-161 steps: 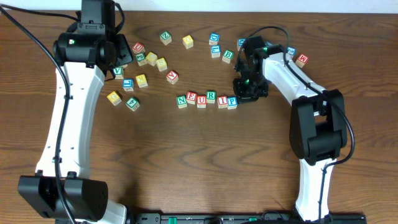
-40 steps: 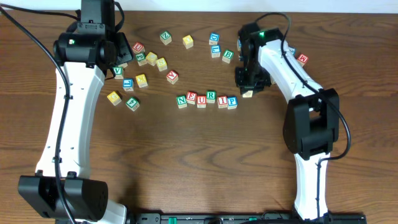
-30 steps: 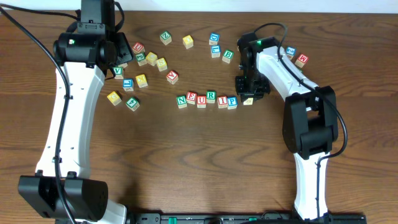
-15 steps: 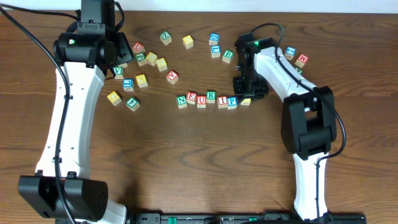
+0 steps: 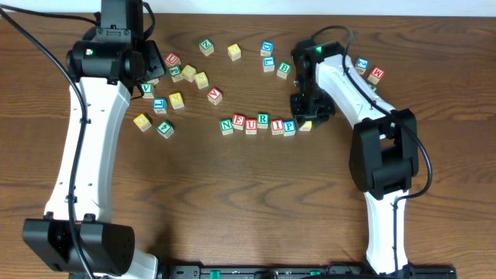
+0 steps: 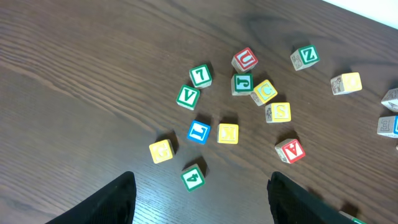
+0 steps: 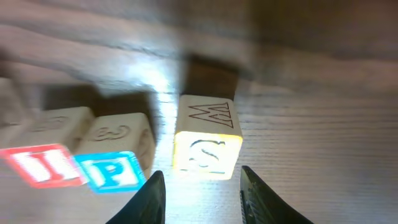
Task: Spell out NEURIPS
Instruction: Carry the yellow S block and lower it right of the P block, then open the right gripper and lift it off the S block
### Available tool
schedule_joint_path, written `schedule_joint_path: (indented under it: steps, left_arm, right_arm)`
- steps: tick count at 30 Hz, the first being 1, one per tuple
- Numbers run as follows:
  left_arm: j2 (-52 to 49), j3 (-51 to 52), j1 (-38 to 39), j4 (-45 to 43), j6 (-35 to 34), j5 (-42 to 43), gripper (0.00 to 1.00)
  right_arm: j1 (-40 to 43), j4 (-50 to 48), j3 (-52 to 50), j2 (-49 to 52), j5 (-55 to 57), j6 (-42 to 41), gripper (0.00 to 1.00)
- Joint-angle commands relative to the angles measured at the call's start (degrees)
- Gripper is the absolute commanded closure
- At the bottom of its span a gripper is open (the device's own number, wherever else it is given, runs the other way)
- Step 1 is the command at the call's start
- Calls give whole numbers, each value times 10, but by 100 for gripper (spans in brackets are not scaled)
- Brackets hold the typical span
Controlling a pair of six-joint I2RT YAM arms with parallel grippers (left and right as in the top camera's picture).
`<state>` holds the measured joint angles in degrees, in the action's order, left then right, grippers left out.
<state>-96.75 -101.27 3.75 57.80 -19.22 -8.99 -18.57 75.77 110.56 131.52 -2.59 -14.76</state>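
Cube (image 7: pixel 207 155) with pale yellow S top stands just beside P (image 7: pixel 112 172); my right claw (image 7: pixel 202 173) straddles it, slightly open, holding nothing; bare wood (image 7: pixel 323 143) on other side.

**Dark wood table, faintly shiny in one spot**

The table (image 5: pixel 232 201) is dark brown wood, its grain running side to side. A pale strip (image 5: pixel 232 6) runs along its far edge. In the right wrist view, a faint sheen shows on the tabletop.
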Motion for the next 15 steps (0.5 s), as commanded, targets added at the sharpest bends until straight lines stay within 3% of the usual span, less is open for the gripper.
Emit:
schedule_joint_path:
  steps: [1,9,15]
  left_arm:
    - [5,6,-2,0,5,-7,33]
    - [5,6,-2,0,6,-7,33]
    - [5,6,-2,0,5,-7,33]
  right_arm:
    - [8,14,36,-16,6,7,67]
    - [45,33,36,-31,40,7,60]
    - [61,-23,-7,-31,39,7,62]
